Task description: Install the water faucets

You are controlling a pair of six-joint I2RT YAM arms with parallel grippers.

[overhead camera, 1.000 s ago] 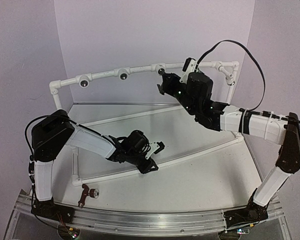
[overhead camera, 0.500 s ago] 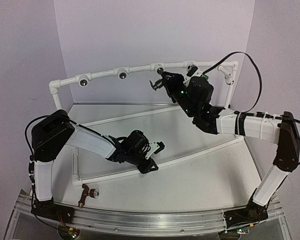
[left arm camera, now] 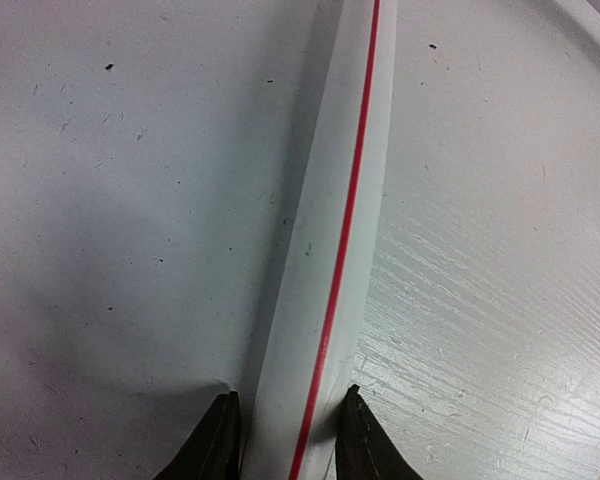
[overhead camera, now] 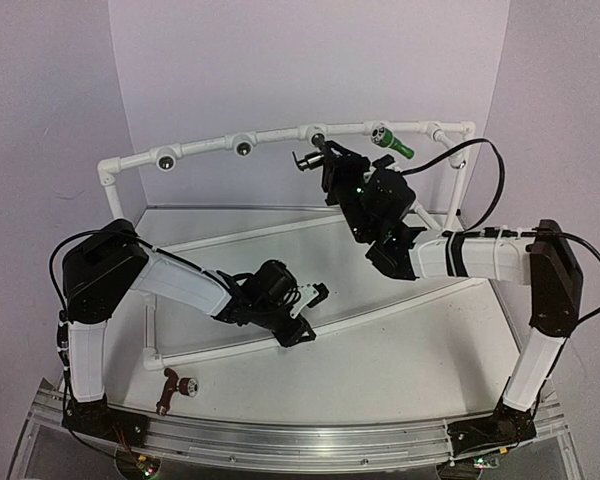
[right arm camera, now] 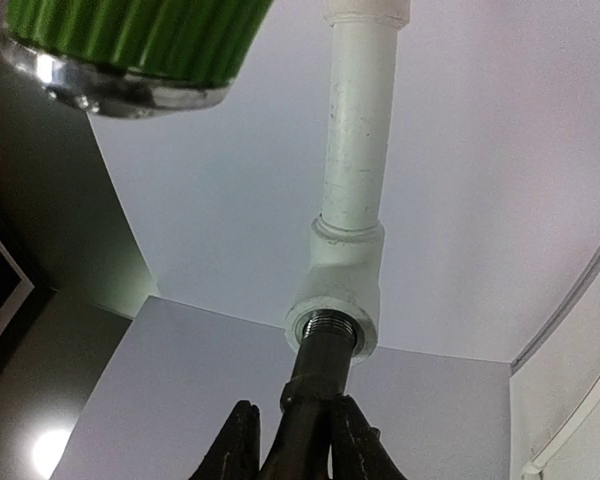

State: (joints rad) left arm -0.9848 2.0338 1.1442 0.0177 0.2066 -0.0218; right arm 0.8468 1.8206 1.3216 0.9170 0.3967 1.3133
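1. Faucets: the black one point(right arm camera: 315, 375) is up at the top rail of the white frame point(overhead camera: 205, 150). Its threaded silvery end sits in the mouth of a tee point(right arm camera: 337, 300) near the middle of that rail.
2. The right gripper point(right arm camera: 292, 420) is closed on the black faucet's body, with a finger pressed to either side just below the tee. In the wrist view the faucet runs straight up from between the fingers into the socket.
3. The green faucet point(overhead camera: 393, 142) is on the same rail, one socket to the right of the black one. It sticks out from the rail at a slant, and no gripper touches it. In the right wrist view its ribbed green body and silvery rim fill the upper left corner.
4. The brown faucet point(overhead camera: 168, 389) lies on the table point(overhead camera: 400, 350) at the near left, just outside the frame's lower corner. It is beside the left arm's base, with its silvery mouth to the right.
5. The left gripper point(overhead camera: 305, 318) is low over the table and closed around a pipe point(left arm camera: 320, 250) of the frame's lower part. This pipe is white with a thin red stripe, and a finger point(left arm camera: 223, 440) rests against each side of it.
6. Two more tees on the left half of the top rail show dark round mouths.
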